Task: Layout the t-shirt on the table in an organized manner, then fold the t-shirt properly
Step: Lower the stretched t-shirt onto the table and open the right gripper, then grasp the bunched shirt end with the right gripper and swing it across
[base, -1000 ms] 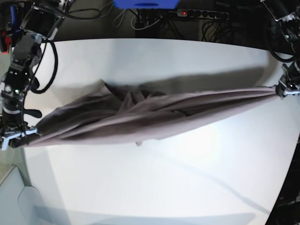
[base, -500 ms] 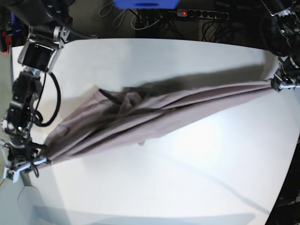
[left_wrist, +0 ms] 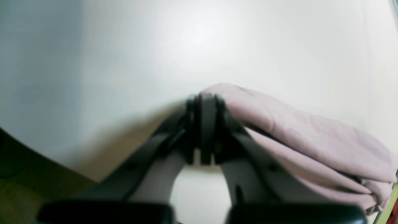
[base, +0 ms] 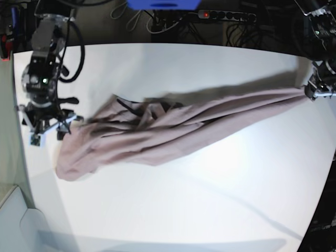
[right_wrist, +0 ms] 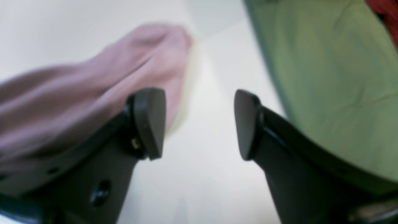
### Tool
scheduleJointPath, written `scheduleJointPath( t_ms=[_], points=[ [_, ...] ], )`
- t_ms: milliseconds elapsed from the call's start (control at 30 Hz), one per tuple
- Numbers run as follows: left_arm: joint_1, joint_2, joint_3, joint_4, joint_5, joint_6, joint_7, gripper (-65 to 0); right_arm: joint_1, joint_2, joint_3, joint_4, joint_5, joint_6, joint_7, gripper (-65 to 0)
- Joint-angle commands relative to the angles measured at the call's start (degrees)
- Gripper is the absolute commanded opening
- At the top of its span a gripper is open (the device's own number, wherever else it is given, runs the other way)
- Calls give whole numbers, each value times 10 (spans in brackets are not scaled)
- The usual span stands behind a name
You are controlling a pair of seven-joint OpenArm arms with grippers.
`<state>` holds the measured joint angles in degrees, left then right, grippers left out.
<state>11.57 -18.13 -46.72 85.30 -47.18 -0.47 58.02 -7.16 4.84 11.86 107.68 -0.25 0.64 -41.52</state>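
where left hand (left_wrist: 202, 102) pinches t-shirt (base: 173, 126), pinched edge hidden, right hand (right_wrist: 199, 124) agape

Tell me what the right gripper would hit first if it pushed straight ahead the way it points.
Probably bare table: the open right gripper frames only white tabletop, with the t-shirt just off its left finger. Depth is unclear.

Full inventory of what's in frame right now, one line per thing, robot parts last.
t-shirt: one, dusty pink, stretched in a bunched band across the table, one end slumped near the edge by the right gripper.
table: one, white, fills most of the base view.
power strip: one, black with a red light, behind the table's far edge.
blue object: one, blue, top edge of the base view; cannot tell what it is.
left gripper: one, black, fingers shut on the t-shirt's end.
right gripper: one, black, open, nothing held.
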Motion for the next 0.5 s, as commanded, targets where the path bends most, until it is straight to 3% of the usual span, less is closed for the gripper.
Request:
scheduleJointPath(
  t_ms=[0, 200, 467],
  points=[
    [-5, -13, -3, 11, -12, 5, -6, -647, -6, -8, -11, 15, 1, 2, 13, -295],
    [-12, -13, 0, 12, -15, 5, -6, -647, -33, -54, -63, -20, 1, 2, 13, -297],
    [-19, -13, -1, 12, -14, 5, -6, -647, -33, -64, -138, -72, 1, -1, 14, -298]
  ],
)
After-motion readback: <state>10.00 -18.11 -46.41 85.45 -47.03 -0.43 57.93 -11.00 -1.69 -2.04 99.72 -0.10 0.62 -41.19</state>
